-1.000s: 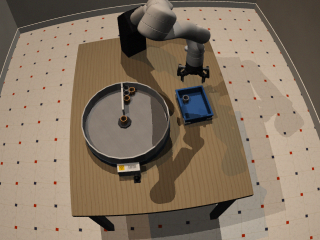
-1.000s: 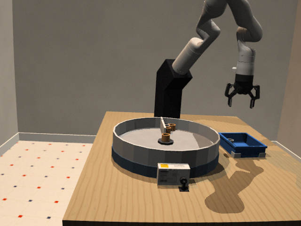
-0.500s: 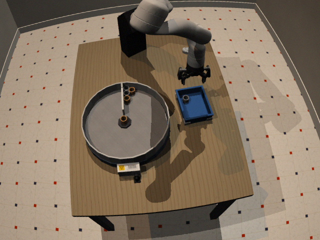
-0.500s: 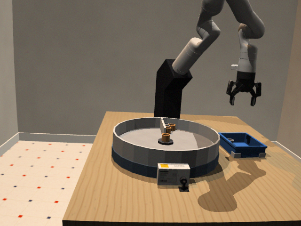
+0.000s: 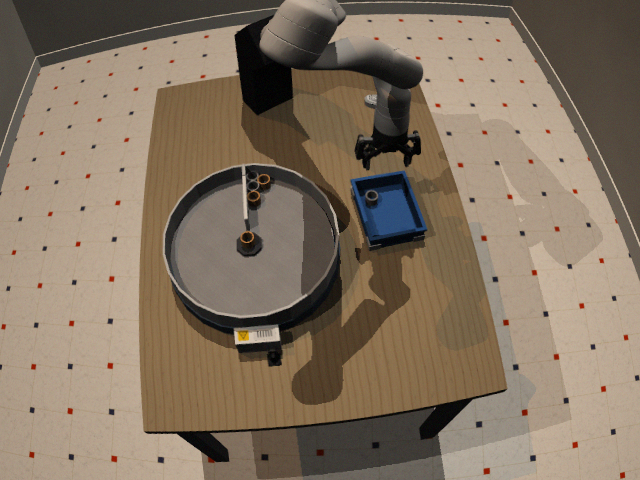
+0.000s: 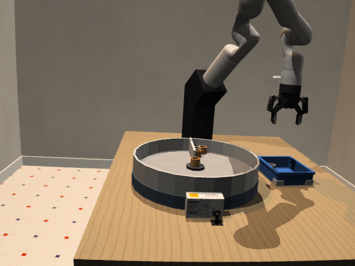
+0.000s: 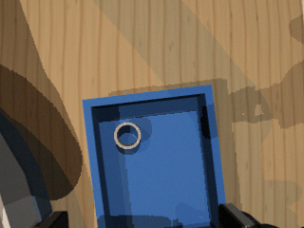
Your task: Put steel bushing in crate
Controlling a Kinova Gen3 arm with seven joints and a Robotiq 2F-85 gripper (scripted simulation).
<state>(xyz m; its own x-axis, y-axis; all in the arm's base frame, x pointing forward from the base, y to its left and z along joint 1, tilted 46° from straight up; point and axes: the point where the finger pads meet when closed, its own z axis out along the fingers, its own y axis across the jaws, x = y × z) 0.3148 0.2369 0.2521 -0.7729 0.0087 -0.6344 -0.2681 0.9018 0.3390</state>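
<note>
- Top view: one steel bushing (image 5: 371,197) (image 6: 271,165) (image 7: 127,136) is held within the blue crate (image 5: 397,207) (image 6: 293,179) (image 7: 218,157), upright near a corner and apart from the walls.
- The pincer (image 5: 388,161) (image 6: 285,122) is spread wide, with nothing gripped, and is suspended above the level of the crate.
- Two more steel bushings are seen on the turning table (image 5: 206,279) (image 6: 194,183) (image 7: 21,190), close beside a pale divider (image 5: 245,196) (image 6: 192,147); in the exterior view they are mostly hidden.
- Two copper-coloured bushings are placed near them, on the same side of the divider.
- A third copper-coloured bushing (image 5: 247,236) (image 6: 195,162) is carried on the dark hub (image 5: 249,250) (image 6: 195,167) at the middle.
- Crate and turning table are set apart on the wooden surface (image 5: 206,382) (image 6: 143,240) (image 7: 142,43).
- A labelled box (image 5: 257,338) (image 6: 204,205) is placed just beside the turning table.
</note>
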